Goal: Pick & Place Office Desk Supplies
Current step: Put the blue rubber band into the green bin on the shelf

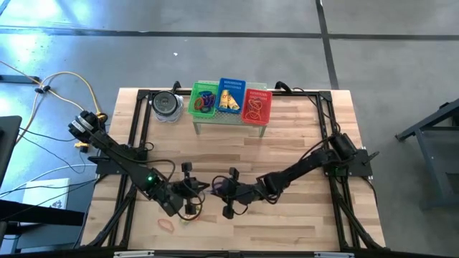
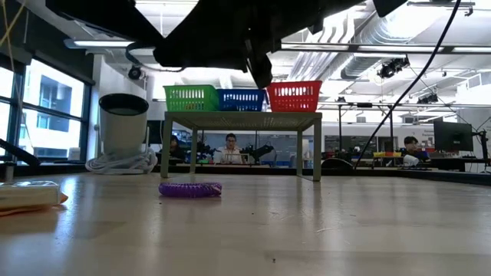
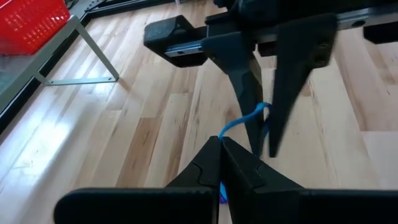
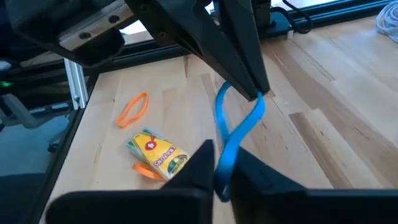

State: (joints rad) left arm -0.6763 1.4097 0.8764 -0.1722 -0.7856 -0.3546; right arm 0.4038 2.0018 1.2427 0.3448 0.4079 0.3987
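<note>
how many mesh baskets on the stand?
3, side by side on the stand at the table's far edge: green basket on the left, blue basket in the middle, red basket on the right. None look hidden.

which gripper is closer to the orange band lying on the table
Left. The left gripper hangs high over the table, behind and to the right of the orange band near the table's front edge. The right gripper sits farther toward the middle, both pinching a blue band.
</note>
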